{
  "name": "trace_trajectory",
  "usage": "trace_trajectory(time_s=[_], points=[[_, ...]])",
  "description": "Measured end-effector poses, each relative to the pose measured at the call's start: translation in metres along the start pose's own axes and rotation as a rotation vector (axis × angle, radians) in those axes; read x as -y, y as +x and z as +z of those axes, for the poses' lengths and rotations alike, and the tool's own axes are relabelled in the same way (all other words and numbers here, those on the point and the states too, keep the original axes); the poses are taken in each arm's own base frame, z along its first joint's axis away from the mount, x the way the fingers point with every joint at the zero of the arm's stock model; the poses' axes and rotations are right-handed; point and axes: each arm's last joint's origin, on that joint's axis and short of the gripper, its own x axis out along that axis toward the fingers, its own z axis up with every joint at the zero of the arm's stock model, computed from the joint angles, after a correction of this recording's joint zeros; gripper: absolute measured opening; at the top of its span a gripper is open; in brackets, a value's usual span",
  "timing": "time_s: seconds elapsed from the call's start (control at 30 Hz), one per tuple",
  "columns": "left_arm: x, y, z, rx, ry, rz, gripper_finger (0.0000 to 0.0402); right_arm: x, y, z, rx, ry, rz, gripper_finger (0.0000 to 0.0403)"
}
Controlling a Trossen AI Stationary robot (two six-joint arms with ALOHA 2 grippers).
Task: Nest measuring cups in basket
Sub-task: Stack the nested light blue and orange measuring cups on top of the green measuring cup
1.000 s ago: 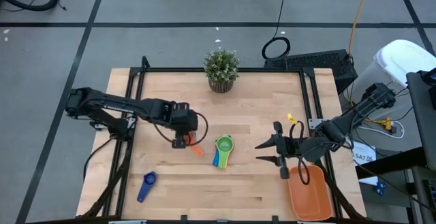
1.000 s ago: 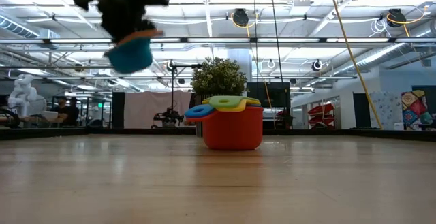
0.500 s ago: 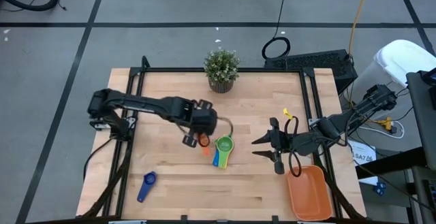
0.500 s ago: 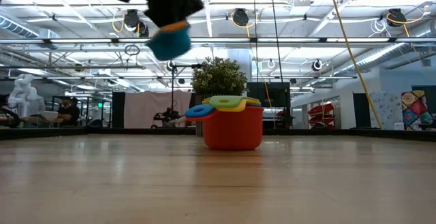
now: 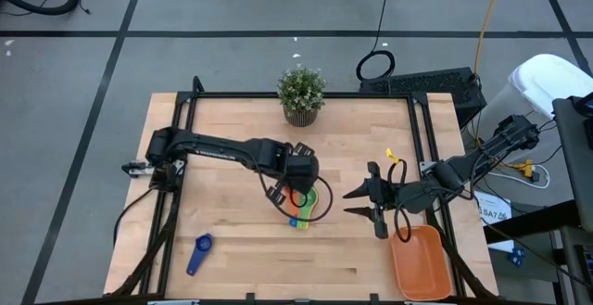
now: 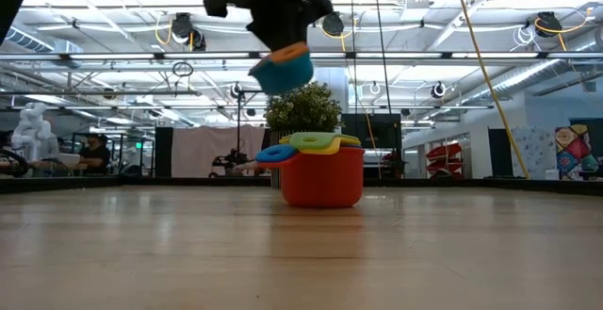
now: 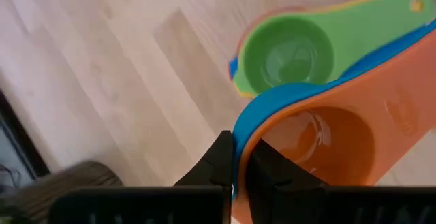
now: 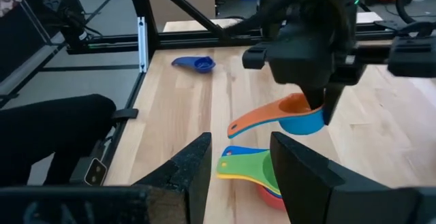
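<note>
My left gripper (image 5: 298, 192) is shut on an orange measuring cup nested in a light blue one (image 6: 283, 70). It holds the pair in the air just above a stack of cups (image 6: 320, 173). That stack stands mid-table on its red bottom cup, with the green cup (image 7: 286, 57) on top. A dark blue cup (image 5: 199, 252) lies alone at the near left. The orange basket (image 5: 422, 263) sits at the near right corner. My right gripper (image 5: 357, 203) hovers open beside the basket, with nothing between its fingers. My left gripper pinches the wall of the nested pair at its rim (image 7: 240, 142), with one finger outside the light blue cup and one inside the orange bowl. The fingers come from above, slanting down. The pair hangs clear of the stack, and the orange handle (image 8: 255, 120) sticks out sideways.
A small potted plant (image 5: 301, 94) stands at the far edge, middle. Bare wood lies between the stack and the basket. Black frame rails (image 5: 422, 129) border the table's sides.
My left gripper has carried the nested orange and light blue cups toward the table's right. It now stands over the stack, having come from well to the stack's left. It has rolled on the way, so the orange handle now points another way. The stack has stayed put.
</note>
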Motion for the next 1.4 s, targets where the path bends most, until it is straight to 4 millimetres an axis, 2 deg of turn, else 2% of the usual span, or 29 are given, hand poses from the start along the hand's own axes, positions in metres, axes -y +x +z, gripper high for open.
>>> trace_trajectory(time_s=[0.17,0.3,0.47,0.67,1.07,1.4], points=[[-0.004,-0.002,0.004,0.044,0.011,0.029,0.0015,0.000,0.000,0.001,0.006,-0.022,0.002,0.0144],[-0.005,-0.002,0.006,0.065,0.023,0.038,0.0014,-0.002,0.000,0.008,0.075,-0.052,0.016,0.0144],[-0.002,0.012,0.008,0.042,0.038,0.005,0.0014,-0.005,-0.002,0.018,0.178,-0.087,0.038,0.0144],[-0.001,0.029,0.010,0.020,0.054,-0.013,0.0014,-0.006,-0.002,0.022,0.215,-0.115,0.041,0.0144],[-0.002,0.053,0.011,0.023,0.061,-0.076,0.0014,-0.006,-0.002,0.022,0.223,-0.130,0.039,0.0144],[-0.005,0.061,0.008,0.030,0.038,-0.115,0.0014,-0.006,-0.002,0.022,0.216,-0.139,0.036,0.0144]])
